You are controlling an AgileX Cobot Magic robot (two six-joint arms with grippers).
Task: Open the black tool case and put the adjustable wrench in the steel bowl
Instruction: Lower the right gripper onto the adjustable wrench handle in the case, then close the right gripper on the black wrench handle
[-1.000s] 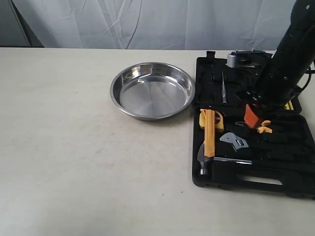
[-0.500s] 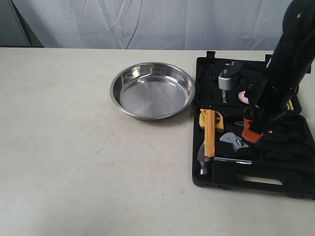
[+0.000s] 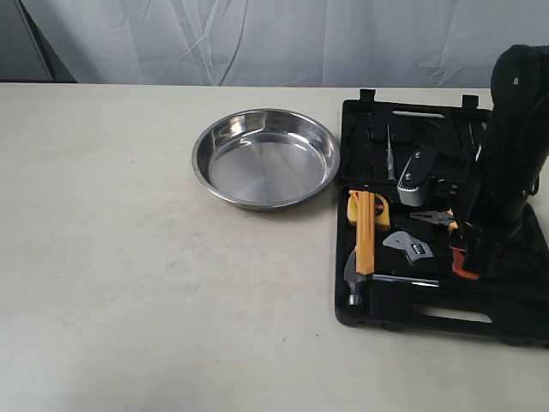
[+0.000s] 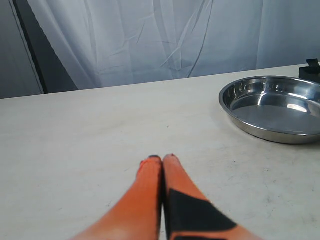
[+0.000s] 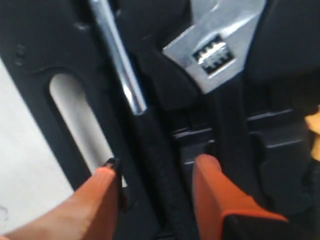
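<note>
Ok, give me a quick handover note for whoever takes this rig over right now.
Left gripper: shut, empty, over the table.
Right gripper: fingers open, low in the tool case, close to the adjustable wrench, not gripping it.
Steel bowl: empty, beside the case.
Done: case open.
Left: grasp the wrench, put it in the bowl.

Ext high, angled down; L wrist low, bowl (image 3: 266,163) (image 4: 280,112) shared; R wrist close-up.
</note>
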